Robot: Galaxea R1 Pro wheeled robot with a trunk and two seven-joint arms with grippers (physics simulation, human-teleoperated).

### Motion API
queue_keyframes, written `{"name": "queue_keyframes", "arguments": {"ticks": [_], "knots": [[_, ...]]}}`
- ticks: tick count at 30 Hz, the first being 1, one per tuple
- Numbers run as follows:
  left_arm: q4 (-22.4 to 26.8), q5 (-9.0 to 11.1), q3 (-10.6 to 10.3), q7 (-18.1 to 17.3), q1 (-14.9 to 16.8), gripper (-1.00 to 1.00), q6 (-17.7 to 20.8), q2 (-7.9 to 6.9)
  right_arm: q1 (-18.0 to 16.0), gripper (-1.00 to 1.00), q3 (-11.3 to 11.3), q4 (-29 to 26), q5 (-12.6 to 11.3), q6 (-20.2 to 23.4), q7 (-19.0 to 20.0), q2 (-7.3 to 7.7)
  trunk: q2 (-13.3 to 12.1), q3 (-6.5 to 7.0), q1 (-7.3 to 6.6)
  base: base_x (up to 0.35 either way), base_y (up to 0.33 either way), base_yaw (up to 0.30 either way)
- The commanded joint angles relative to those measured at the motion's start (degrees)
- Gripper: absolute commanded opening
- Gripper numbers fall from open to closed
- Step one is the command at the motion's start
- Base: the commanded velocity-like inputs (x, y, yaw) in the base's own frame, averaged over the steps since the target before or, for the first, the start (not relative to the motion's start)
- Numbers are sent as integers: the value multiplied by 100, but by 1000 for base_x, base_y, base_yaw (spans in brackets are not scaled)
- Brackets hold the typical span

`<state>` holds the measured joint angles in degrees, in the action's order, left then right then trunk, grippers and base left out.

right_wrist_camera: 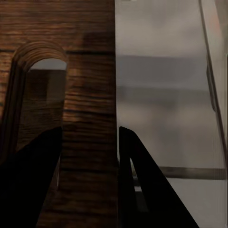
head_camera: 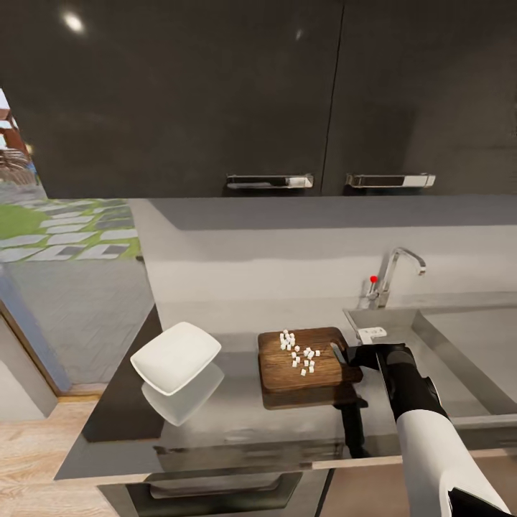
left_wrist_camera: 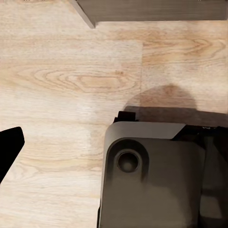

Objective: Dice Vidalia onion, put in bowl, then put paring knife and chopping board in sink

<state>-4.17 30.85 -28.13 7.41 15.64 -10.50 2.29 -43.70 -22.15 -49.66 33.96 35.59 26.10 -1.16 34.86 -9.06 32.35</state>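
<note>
Wooden chopping board (head_camera: 305, 359) is held slightly above the dark countertop (head_camera: 237, 409), just beside the sink (head_camera: 459, 345), with its handle end toward the basin. Diced onion (head_camera: 300, 353) sits on it as a loose scatter of small white cubes, still on the board rather than in the white square bowl (head_camera: 176, 357), which stands nearby to the left on the countertop.

Right gripper (head_camera: 353, 357) is at the board's handle end. In the right wrist view one finger (right_wrist_camera: 28, 185) is in the handle cut-out and the other sits just past the board's edge (right_wrist_camera: 115, 95); the jaws are closed on that edge strip. Left gripper: its condition cannot be told from the left wrist view, which looks down at light wood flooring (left_wrist_camera: 71, 71) and a grey part of the robot's body (left_wrist_camera: 152, 180).

Handling assessment: the board is stiff and fairly weighty, and a one-ended hold will let it sag or pivot. The cubes are light and loose and would likely slide at any tilt. The handle strip is the sensible grip point; keep it level until over the bowl.
</note>
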Motion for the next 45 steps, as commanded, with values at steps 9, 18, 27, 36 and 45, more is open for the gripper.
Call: {"name": "queue_keyframes", "arguments": {"ticks": [9, 18, 27, 36, 45], "knots": [[-23, 17, -37, 6, 9, 100, 4, 16, -7, -100, -26, -8, 58, 9, 53, -8, -312, 215, -173, 0, 0, 0], [-23, 17, -36, 6, 9, 100, 4, 14, -7, -100, -26, -8, 58, 9, 53, -11, -673, 457, -371, 0, 0, 0], [-23, 17, -36, 6, 9, 100, 4, 8, -7, -100, -26, -8, 58, 9, 53, -13, -1034, 700, -569, 0, 0, 0], [-23, 17, -36, 6, 9, 100, 4, 8, -7, -100, -26, -8, 58, 9, 53, -10, -1195, 853, -657, 0, 0, 0], [-23, 17, -35, 6, 9, 100, 4, 8, -7, -100, -26, -8, 58, 9, 53, -8, -1195, 934, -657, 0, 0, 0]]}}
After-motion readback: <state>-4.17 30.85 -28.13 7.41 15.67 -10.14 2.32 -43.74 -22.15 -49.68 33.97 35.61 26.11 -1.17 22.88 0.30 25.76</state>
